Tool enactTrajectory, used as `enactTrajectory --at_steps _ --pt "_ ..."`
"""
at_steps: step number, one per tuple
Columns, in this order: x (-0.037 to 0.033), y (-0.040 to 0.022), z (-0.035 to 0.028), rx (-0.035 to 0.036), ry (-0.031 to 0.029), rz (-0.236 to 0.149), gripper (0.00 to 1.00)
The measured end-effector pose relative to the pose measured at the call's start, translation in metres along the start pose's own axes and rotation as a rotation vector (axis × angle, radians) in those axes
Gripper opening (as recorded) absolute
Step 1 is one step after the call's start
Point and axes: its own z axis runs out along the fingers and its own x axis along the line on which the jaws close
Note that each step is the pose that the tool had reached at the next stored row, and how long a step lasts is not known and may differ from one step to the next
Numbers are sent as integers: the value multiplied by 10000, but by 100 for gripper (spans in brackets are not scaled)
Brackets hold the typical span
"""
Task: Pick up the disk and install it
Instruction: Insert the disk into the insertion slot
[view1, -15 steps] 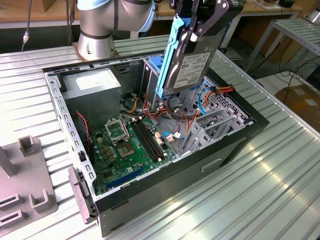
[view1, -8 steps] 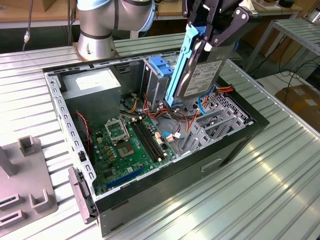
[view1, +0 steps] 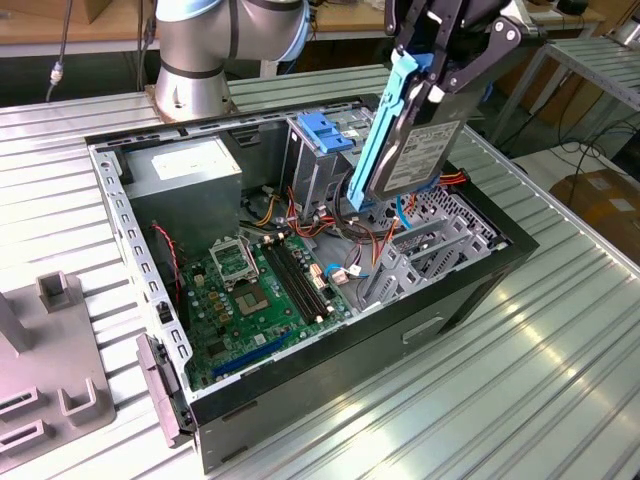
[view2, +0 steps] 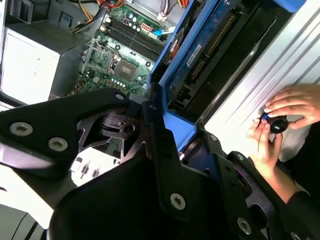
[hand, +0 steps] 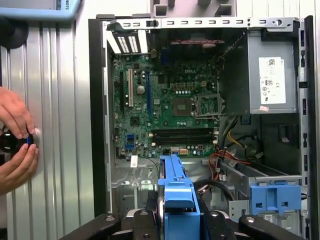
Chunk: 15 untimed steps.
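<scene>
The disk (view1: 424, 158) is held clamped and upright in the tool (view1: 435, 88) above the open computer case (view1: 400, 330) — loose cables (view1: 332, 236) are seen below it and a blue-handled drive cage (view1: 322, 135) close beside, while a person's hands (hand: 15, 117) are rested on the worktop (view1: 560, 380) beyond the case.

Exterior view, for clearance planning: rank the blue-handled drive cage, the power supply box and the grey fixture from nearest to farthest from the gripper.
From the gripper, shut on the disk:
1. drive cage, just to the exterior view's left.
2. power supply box, farther left in the case.
3. grey fixture, outside the case, far left.
</scene>
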Motion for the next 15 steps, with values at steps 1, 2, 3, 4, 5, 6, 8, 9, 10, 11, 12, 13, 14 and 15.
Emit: enactTrajectory --at_steps 1,2,3,4,5,6,8,9,10,11,12,13,14,15 --pt "2 -57 2 0 -2 1 37" --pt "3 -97 3 0 -1 1 37" --pt "4 -118 4 0 0 1 37" --pt "5 -140 5 0 -1 1 37" --pt "6 -161 7 0 -1 0 37" --pt "7 -182 8 0 0 0 37" --pt "39 -238 16 0 1 1 37" --pt "72 -263 24 0 -1 1 37" --pt "99 -286 30 0 -2 0 37" --pt "116 -302 33 0 -1 1 37" --pt "149 -329 40 0 0 0 37" --pt "174 -352 53 0 -1 1 37" --pt "185 -370 66 0 -2 0 37" --pt "192 -389 80 0 -1 -1 37"
